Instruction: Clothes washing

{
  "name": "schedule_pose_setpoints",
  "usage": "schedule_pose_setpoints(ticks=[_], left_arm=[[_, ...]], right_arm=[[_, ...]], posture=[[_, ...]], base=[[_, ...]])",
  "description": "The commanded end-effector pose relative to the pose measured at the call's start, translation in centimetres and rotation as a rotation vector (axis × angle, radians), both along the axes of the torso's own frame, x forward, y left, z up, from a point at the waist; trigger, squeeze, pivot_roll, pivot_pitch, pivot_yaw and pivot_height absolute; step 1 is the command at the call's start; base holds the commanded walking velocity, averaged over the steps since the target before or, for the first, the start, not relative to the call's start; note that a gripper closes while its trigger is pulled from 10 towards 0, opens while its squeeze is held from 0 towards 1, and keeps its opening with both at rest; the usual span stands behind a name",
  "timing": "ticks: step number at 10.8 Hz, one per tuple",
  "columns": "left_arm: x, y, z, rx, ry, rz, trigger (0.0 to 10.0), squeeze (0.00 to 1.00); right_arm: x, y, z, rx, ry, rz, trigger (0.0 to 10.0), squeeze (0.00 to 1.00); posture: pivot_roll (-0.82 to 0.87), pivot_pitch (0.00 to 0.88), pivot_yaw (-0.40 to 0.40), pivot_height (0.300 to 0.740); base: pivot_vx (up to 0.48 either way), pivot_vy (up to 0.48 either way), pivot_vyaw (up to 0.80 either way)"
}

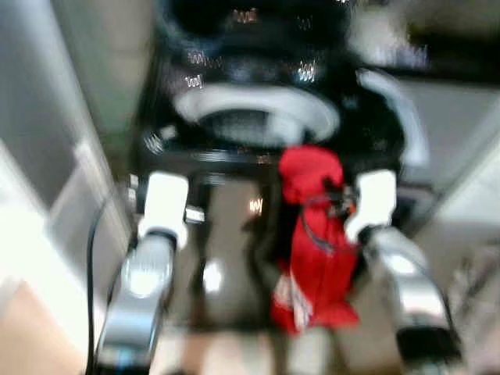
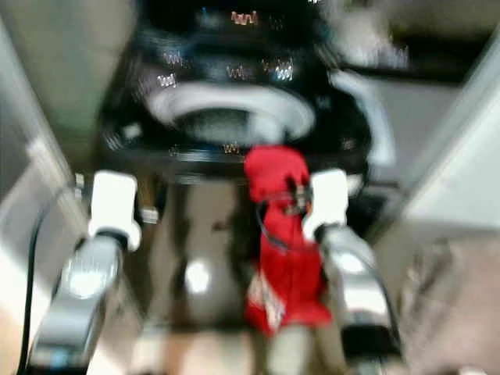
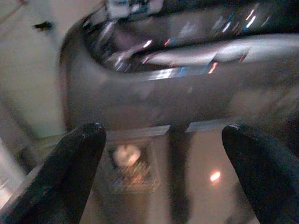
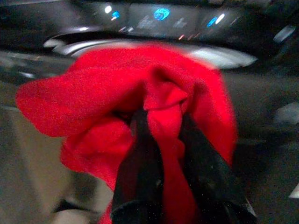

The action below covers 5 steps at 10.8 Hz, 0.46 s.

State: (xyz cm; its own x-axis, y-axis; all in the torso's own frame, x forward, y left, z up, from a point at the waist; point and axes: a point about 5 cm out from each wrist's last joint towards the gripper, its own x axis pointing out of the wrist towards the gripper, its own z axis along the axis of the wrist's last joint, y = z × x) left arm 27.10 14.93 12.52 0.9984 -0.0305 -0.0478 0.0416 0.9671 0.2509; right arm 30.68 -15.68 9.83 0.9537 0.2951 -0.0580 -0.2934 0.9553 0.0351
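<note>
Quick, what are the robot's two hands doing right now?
Left gripper: open, holding nothing, in front of the washing machine.
Right gripper: closed on the red cloth.

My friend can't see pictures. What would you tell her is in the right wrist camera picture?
The right gripper pinches a bunched-up red cloth between its two black fingers, close to the camera. Behind it is a blurry dark washing machine with small blue lights glowing on its panel.
</note>
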Motion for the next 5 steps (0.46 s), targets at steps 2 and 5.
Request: schedule_pose_setpoints(ticks=[2,5], left_arm=[[0.5,-0.7,0.7,0.144,-0.034,-0.101,10.0,0.0],[0.6,-0.3,0.8,0.19,-0.017,-0.206,10.0,0.0]], right_arm=[[-0.4,0.3,-1.2,0.018,0.012,-0.012,10.0,0.0],[-0.3,0.7,-1.5,0.035,-0.018,-0.059,10.0,0.0]], posture=[[-0.01,0.0,-0.043,0.74],[-0.01,0.0,0.009,0.74]], base=[[0.0,0.0,0.0],[0.0,0.0,0.0]])
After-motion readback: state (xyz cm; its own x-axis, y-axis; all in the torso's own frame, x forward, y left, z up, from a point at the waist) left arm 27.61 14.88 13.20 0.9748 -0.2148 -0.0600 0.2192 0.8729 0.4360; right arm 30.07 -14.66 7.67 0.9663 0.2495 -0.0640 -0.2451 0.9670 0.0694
